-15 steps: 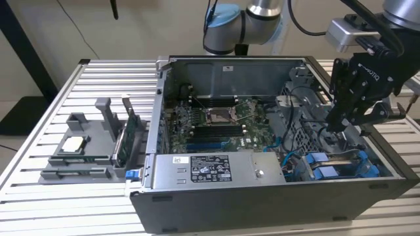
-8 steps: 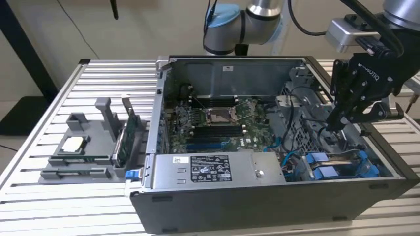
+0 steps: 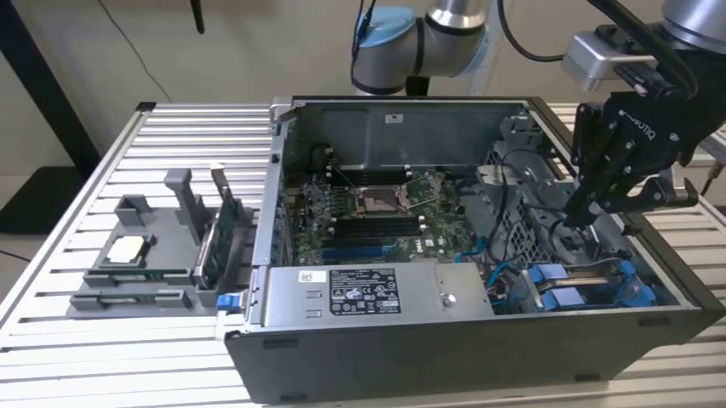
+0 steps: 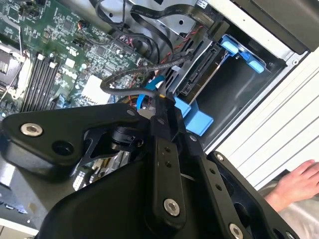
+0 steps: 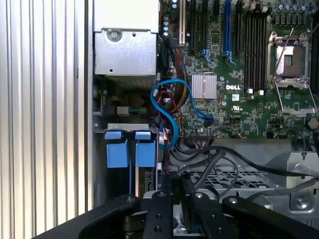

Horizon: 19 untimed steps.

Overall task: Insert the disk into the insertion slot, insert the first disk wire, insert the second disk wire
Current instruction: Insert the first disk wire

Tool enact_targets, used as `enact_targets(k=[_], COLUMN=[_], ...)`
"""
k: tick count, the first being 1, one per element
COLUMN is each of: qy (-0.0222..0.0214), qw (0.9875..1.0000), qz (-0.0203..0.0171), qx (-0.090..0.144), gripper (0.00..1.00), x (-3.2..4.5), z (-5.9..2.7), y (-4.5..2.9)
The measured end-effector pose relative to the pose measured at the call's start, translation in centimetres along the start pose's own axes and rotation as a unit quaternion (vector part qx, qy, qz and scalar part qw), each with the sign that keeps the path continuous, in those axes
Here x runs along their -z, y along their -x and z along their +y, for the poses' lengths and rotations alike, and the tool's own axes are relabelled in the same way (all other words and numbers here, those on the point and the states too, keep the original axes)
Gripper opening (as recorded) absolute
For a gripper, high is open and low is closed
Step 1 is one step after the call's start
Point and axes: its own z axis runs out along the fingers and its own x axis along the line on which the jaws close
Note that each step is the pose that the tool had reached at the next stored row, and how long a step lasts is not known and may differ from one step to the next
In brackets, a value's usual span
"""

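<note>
The disk (image 4: 202, 69) lies inside the insertion slot (image 4: 238, 87) of the drive cage, its connector edge facing out and a blue carrier tab (image 4: 243, 52) at its far end. In the exterior view the blue carrier fronts (image 3: 567, 291) sit at the case's lower right corner, and in the first wrist view they are two blue tabs (image 5: 127, 152). My gripper (image 4: 162, 97) hangs just in front of the disk's connector, fingers pressed together on the end of a black sleeved wire (image 4: 130, 72). Over the cage, it reaches down from the exterior view's right (image 3: 581, 206).
The open case (image 3: 454, 348) lies on a slatted table (image 3: 102, 357). Motherboard (image 3: 380, 208), power supply (image 3: 375, 293) and a looped blue cable (image 5: 172, 117) crowd the cage. A grey fixture (image 3: 142, 259) with a green card (image 3: 227, 225) stands left. A person's hand (image 4: 299, 184) rests outside the case.
</note>
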Motion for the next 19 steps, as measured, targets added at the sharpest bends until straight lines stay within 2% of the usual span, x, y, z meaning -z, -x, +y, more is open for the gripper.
enact_targets(k=[19], qy=[0.0007], qw=[1.0000], qz=[0.0001], qx=[0.000], gripper=[0.19], x=[-0.48], z=[-0.79], y=[-0.31])
